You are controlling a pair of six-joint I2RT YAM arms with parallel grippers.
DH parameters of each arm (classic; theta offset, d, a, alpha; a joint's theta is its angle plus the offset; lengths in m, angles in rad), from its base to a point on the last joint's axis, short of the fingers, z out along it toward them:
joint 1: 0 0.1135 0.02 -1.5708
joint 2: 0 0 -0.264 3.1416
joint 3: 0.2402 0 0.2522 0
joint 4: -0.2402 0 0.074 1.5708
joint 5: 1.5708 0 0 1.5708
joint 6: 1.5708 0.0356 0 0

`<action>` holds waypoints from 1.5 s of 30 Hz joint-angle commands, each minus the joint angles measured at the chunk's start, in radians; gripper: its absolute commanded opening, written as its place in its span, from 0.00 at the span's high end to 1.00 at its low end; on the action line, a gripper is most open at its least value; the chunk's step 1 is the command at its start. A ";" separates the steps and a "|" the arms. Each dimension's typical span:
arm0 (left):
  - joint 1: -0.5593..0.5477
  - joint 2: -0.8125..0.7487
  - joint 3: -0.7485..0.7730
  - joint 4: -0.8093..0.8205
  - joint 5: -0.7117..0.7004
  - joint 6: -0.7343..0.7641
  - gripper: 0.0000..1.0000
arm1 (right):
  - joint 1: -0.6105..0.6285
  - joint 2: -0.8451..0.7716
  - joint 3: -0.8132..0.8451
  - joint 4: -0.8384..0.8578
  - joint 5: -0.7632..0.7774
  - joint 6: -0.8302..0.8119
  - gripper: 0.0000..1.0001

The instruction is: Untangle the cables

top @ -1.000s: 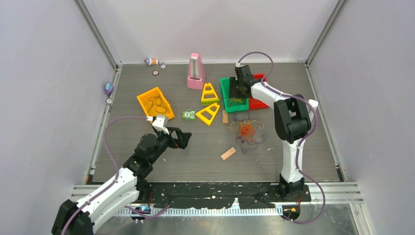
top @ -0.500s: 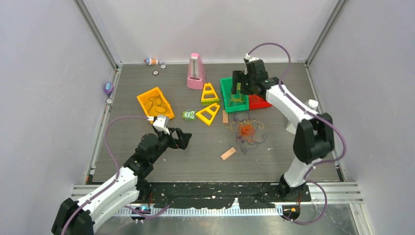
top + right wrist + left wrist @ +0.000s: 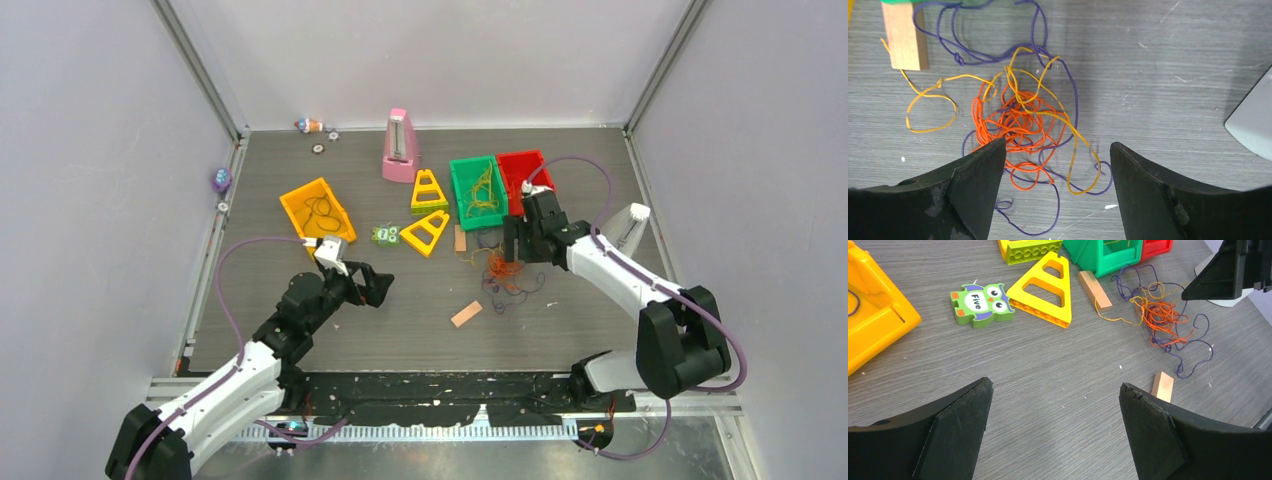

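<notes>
Cables (image 3: 1163, 320) lie tangled on the table (image 3: 400, 300) near the green bin (image 3: 457, 195), beneath my spread, empty right gripper (image 3: 1057, 150); left gripper (image 3: 1055, 385) gapes idle. I fear closing on several strands together, cinching the orange knot (image 3: 1013, 122) tighter.

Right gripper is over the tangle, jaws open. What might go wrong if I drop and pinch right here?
1. Below the right gripper, orange, yellow and purple strands of the cables cross in one clump. A pinch there would likely catch several colours and tighten the knot.
2. A yellow strand runs right by the wooden block, so lifting may drag the block along.
3. The strands are very thin and may slip out of the grip.
</notes>
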 commanded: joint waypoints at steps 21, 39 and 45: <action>-0.011 0.242 0.096 0.161 0.340 0.023 0.26 | 0.383 -0.044 0.047 0.197 -0.148 0.209 0.94; -0.017 0.265 0.104 0.163 0.321 0.024 0.18 | 0.384 -0.106 0.100 0.079 -0.225 0.132 0.32; -0.019 0.288 0.124 0.132 0.303 0.025 0.12 | 0.343 -0.118 0.060 0.032 -0.060 0.129 0.28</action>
